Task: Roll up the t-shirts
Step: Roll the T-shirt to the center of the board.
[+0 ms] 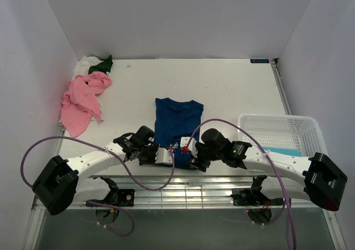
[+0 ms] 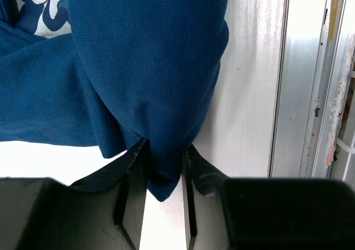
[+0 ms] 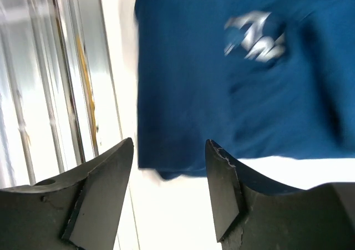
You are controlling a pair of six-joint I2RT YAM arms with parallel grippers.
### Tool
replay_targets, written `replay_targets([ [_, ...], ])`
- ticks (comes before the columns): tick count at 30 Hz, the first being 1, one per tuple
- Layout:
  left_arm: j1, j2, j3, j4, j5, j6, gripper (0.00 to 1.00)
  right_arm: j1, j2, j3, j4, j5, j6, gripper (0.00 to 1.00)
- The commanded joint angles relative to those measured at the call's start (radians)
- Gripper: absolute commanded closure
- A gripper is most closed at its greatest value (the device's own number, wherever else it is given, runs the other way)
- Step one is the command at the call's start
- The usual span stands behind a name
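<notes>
Navy shirt (image 1: 177, 114) lies flat on the table (image 1: 233, 89), long axis near-to-far, its near hem at the 2 grippers. Left gripper (image 2: 165, 161) pinches the hem; right gripper (image 3: 169, 150) is spread, hem just ahead, ungripped. I'd say get right's grip before you roll away.

Your left arm (image 1: 94, 160): runs from base at lower left inward toward centre, forearm low, near level. Your left end effector (image 2: 165, 169): fingers (image 2: 133, 172) pinched onto fold of navy t-shirt (image 2: 150, 67), cloth filling gap between them. Your right arm (image 1: 277, 162): mirror pose, runs from lower right inward, forearm low. Your right end effector (image 3: 169, 172): jaws spread wide, not touching cloth. Both wrists angled inward, two end effectors near each other at centre.
</notes>
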Motion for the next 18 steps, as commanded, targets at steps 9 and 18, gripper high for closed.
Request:
replay_targets([
  [9, -0.004, -0.021, 0.005, -0.032, -0.020, -0.026, 0.62, 0.046, 0.145, -0.022, 0.047, 0.192, -0.052, 0.39],
  [18, 0.015, -0.013, 0.048, -0.136, 0.064, -0.048, 0.92, 0.040, 0.187, 0.036, -0.053, 0.057, -0.072, 0.88],
])
